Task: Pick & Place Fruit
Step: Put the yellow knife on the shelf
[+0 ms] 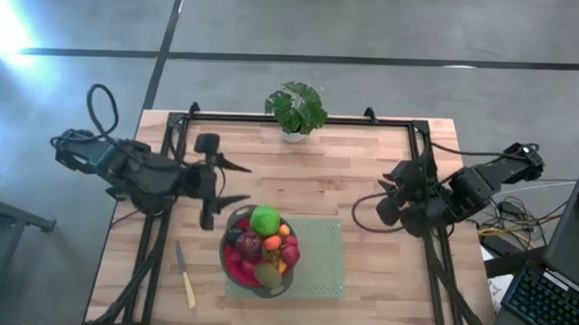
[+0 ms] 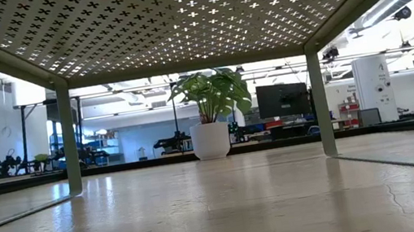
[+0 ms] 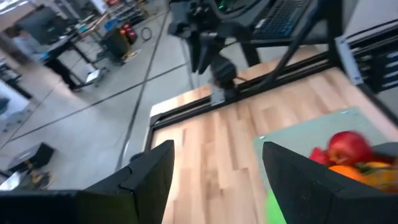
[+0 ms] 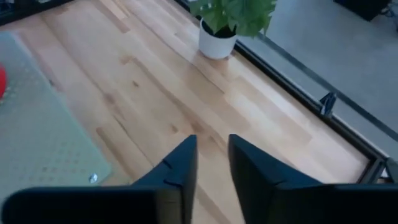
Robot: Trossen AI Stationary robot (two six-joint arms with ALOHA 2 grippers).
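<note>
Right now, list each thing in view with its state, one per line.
Fruit: piled in the bowl, none held.
Bowl: upright on the mat, full.
Mat: flat on the table.
Knife: flat on the table, left of the bowl, untouched.
Plant: upright at the far edge.
Left claw: open, empty, by the bowl.
Right claw: narrow gap, empty, over bare wood.

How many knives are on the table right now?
1. A pale-handled knife lies flat on the bare wood, on the left arm's side of the fruit bowl and apart from it. No other knife shows; one could only hide under an arm.
</note>
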